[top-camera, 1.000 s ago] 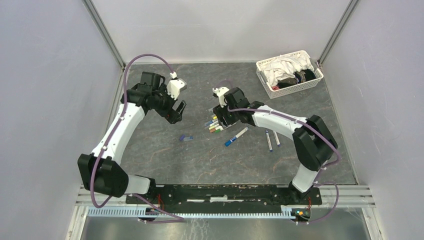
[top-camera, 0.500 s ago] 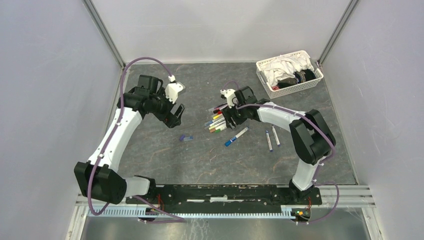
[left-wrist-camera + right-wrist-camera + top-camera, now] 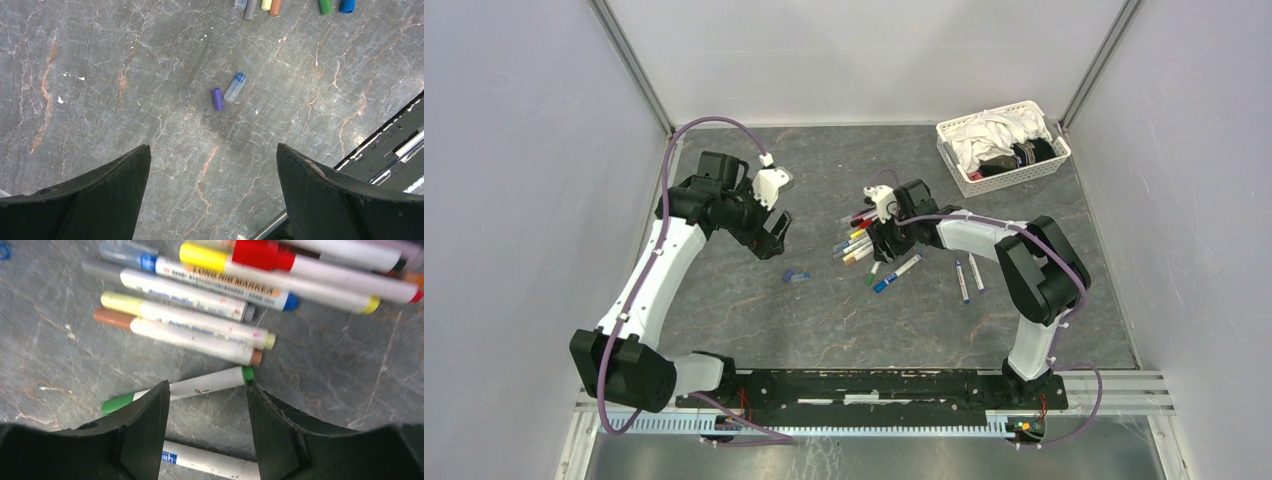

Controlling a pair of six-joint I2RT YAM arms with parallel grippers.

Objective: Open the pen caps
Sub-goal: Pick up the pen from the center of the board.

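Note:
Several pens (image 3: 854,243) with white barrels and coloured ends lie in a cluster at mid-table; the right wrist view shows them side by side (image 3: 190,315). My right gripper (image 3: 885,238) (image 3: 206,387) is open, low over a green-ended pen (image 3: 200,385) that lies across its fingertips, apart from the cluster. A white barrel with a blue mark (image 3: 210,462) lies between its fingers. A purple cap (image 3: 217,99) and a clear blue-tipped cap (image 3: 234,87) lie loose together (image 3: 796,276). My left gripper (image 3: 774,230) (image 3: 212,150) is open and empty, above and behind them.
A blue-ended pen (image 3: 896,272) and two more pens (image 3: 968,277) lie right of the cluster. A white lattice basket (image 3: 969,182) of cloths stands at the back right. Grey walls enclose the table on three sides.
My right gripper has moved lower by the pen cluster. A green-ended pen now lies separate, in front of the cluster. My left gripper has barely moved.

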